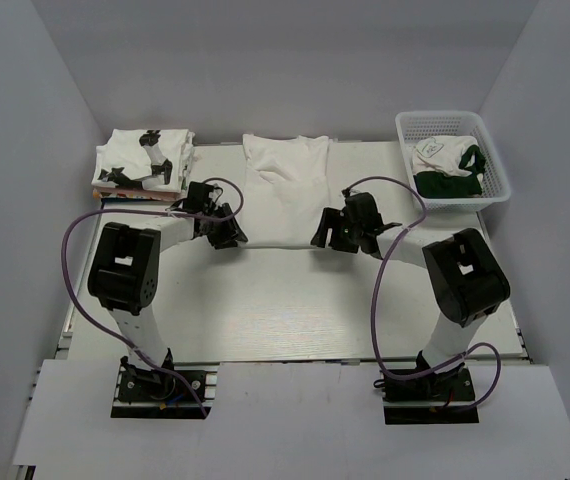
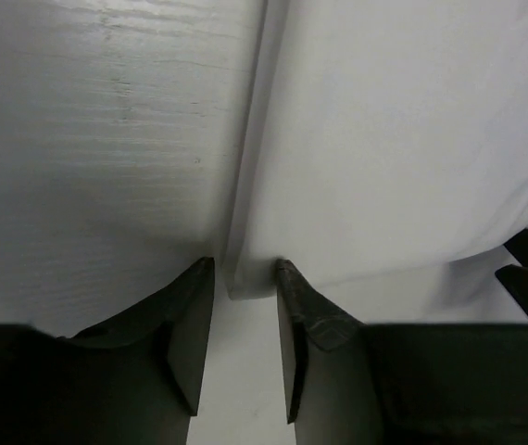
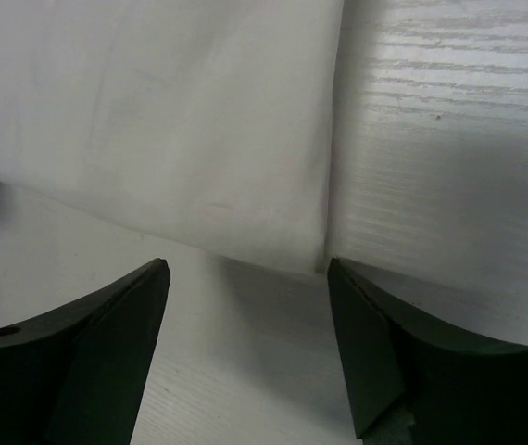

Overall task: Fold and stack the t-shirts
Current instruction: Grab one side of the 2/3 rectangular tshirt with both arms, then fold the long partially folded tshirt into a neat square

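Note:
A white t-shirt [image 1: 285,185], folded into a long strip, lies flat at the middle of the table with its collar end at the far edge. My left gripper [image 1: 227,232] is at its near left corner. In the left wrist view the jaws [image 2: 243,264] are partly open and the shirt's corner [image 2: 250,278] lies between the tips, not pinched. My right gripper [image 1: 330,232] is at the near right corner. Its jaws [image 3: 250,264] are wide open, just short of the shirt's near hem [image 3: 199,139]. A stack of folded white t-shirts with black prints [image 1: 145,160] sits at the far left.
A white mesh basket [image 1: 495,170] at the far right holds a crumpled white and dark green garment [image 1: 448,165]. Grey walls close in the table on the left, the right and the far side. Purple cables loop beside both arms.

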`<state>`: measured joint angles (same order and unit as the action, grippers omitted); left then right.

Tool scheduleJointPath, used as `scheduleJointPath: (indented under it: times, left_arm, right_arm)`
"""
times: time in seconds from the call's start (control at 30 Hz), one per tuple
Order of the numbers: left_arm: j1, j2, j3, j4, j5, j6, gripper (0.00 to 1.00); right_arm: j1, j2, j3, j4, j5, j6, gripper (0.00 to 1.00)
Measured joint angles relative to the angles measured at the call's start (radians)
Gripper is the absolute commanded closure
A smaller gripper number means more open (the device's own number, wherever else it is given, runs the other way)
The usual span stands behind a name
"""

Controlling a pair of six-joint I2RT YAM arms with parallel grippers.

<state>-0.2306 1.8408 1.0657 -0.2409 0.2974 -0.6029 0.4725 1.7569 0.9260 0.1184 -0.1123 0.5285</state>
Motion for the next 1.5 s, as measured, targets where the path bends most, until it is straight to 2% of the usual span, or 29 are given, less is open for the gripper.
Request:
scheduleJointPath:
  times: [0.03,0.07,0.1,0.17,0.2,0.33,0.47,0.6,0.9,1.0,1.1,1.3,1.5]
  left_arm:
    - [-0.001,0.003,-0.002,0.009,0.008,0.0,0.62]
    - [-0.001,0.007,-0.005,0.018,0.017,0.0,0.68]
    - [-0.002,0.013,-0.008,0.026,0.029,-0.002,0.83]
    - [-0.002,0.024,-0.01,0.038,0.039,-0.005,1.0]
    - [-0.001,0.027,-0.01,0.04,0.047,-0.004,1.0]
    - [-0.001,0.033,-0.003,0.04,0.058,0.0,1.0]
    - [-0.003,0.019,-0.016,0.04,0.058,0.001,1.0]
    - [-0.009,-0.079,-0.103,0.026,0.054,-0.004,1.0]
    - [-0.075,-0.557,-0.294,-0.082,0.056,-0.053,1.0]
    - [-0.084,-0.721,-0.314,-0.126,0.058,-0.077,1.0]
    - [-0.091,-0.821,-0.308,-0.137,0.058,-0.094,1.0]
    - [-0.094,-0.796,-0.203,-0.176,-0.003,-0.106,1.0]
    - [-0.085,-0.647,-0.054,-0.188,-0.079,-0.114,1.0]
  right_arm:
    - [0.0,0.005,-0.005,0.008,-0.006,0.008,0.3]
    - [0.0,0.006,-0.008,0.016,-0.011,0.015,0.37]
    - [0.0,0.008,-0.01,0.019,-0.015,0.018,0.43]
    - [0.0,0.018,-0.016,0.028,-0.023,0.026,0.58]
    - [0.0,0.022,-0.018,0.035,-0.023,0.03,0.74]
    - [-0.001,0.028,-0.04,0.048,-0.014,0.044,1.0]
    - [-0.001,0.006,-0.073,0.073,0.004,0.044,1.0]
    - [0.007,-0.105,-0.164,0.068,0.008,0.023,1.0]
    - [0.098,-0.549,-0.353,-0.073,0.039,0.011,1.0]
    - [0.148,-0.703,-0.373,-0.171,0.058,0.014,1.0]
    - [0.171,-0.801,-0.362,-0.228,0.087,0.01,1.0]
    - [0.182,-0.8,-0.233,-0.28,0.168,-0.003,1.0]
    - [0.182,-0.651,-0.062,-0.305,0.312,0.02,1.0]
